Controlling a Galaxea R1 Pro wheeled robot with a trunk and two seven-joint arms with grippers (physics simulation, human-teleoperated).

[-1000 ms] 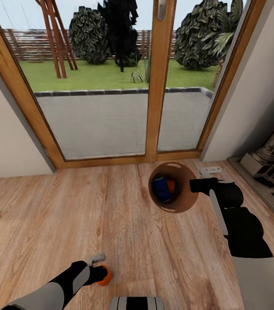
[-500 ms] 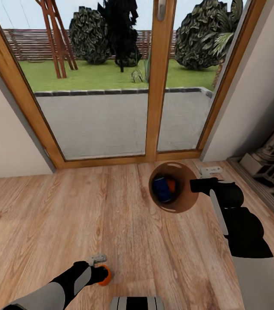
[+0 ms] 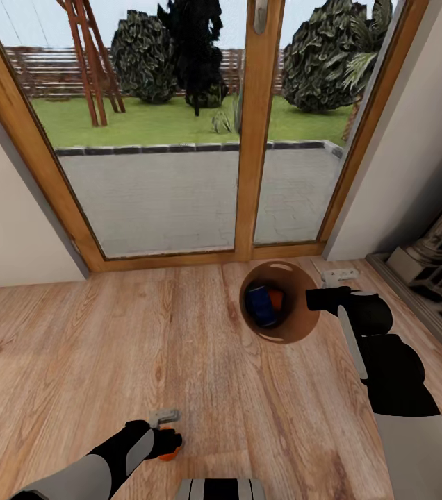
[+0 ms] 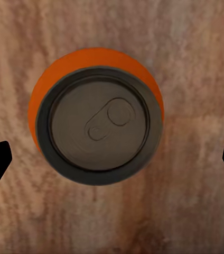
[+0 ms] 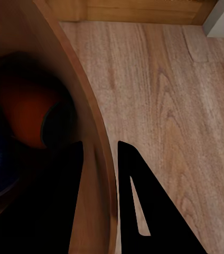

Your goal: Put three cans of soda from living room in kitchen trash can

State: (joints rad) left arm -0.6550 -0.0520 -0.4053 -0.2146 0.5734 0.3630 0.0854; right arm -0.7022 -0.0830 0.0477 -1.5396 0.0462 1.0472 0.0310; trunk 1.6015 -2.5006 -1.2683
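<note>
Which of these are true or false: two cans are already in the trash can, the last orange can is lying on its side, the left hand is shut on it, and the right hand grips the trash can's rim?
1. Two cans lie inside the trash can: true, a blue can and an orange can.
2. The last orange can lies on its side: false, it stands upright on the wood floor.
3. The left hand is shut on it: false, its fingers are spread wide, clear of the can.
4. The right hand straddles the trash can's rim: true.
</note>
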